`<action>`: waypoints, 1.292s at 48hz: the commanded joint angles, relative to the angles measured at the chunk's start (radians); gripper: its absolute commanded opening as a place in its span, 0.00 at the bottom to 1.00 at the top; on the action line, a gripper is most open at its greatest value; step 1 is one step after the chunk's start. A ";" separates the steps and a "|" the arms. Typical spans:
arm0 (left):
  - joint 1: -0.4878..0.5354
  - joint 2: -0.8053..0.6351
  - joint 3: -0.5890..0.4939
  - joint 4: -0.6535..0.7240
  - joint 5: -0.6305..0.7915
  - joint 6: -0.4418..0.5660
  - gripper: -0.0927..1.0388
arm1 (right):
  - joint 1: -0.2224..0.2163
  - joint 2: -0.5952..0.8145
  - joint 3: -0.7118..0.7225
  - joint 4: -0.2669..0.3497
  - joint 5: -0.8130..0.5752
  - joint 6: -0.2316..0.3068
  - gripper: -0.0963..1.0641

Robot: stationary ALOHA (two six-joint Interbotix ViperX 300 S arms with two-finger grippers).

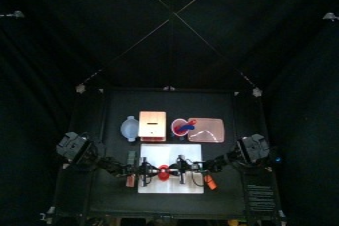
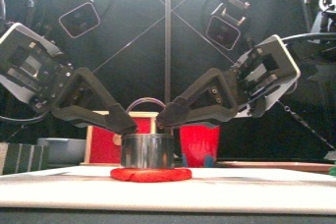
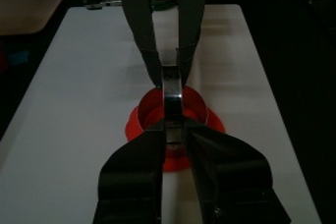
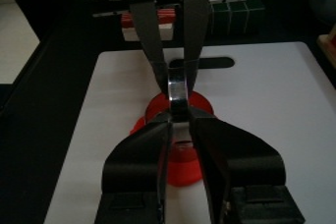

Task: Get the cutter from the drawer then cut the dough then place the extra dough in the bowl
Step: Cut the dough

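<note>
A round metal cutter stands upright on a flat red dough disc, in the middle of the white cutting board. My left gripper comes down from the left and my right gripper from the right. They meet over the cutter's top rim, at its metal handle. In the left wrist view the left gripper is shut on the thin metal handle above the dough. The right gripper is pinched on the opposite side of the handle.
Behind the board stand the wooden box with its red drawer front, the blue-grey bowl to its left, and the pink tray to its right. A red cup stands behind the cutter.
</note>
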 commanded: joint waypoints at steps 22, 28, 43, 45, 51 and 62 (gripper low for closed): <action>-0.014 0.005 -0.014 0.005 0.172 -0.006 0.47 | 0.011 0.002 -0.015 0.038 0.095 -0.002 0.47; -0.031 0.038 -0.035 -0.006 0.224 -0.008 0.46 | 0.015 0.011 -0.023 0.041 0.114 0.000 0.47; -0.035 0.097 -0.061 -0.025 0.284 -0.014 0.46 | 0.014 0.038 -0.026 0.049 0.124 0.008 0.47; -0.035 0.100 -0.060 -0.025 0.287 -0.014 0.46 | 0.014 0.046 -0.029 0.051 0.129 0.009 0.47; -0.037 0.101 -0.061 -0.026 0.288 -0.012 0.46 | 0.014 0.051 -0.038 0.051 0.137 0.006 0.47; -0.043 0.106 -0.057 -0.025 0.295 -0.011 0.46 | 0.012 0.044 -0.040 0.043 0.140 -0.002 0.47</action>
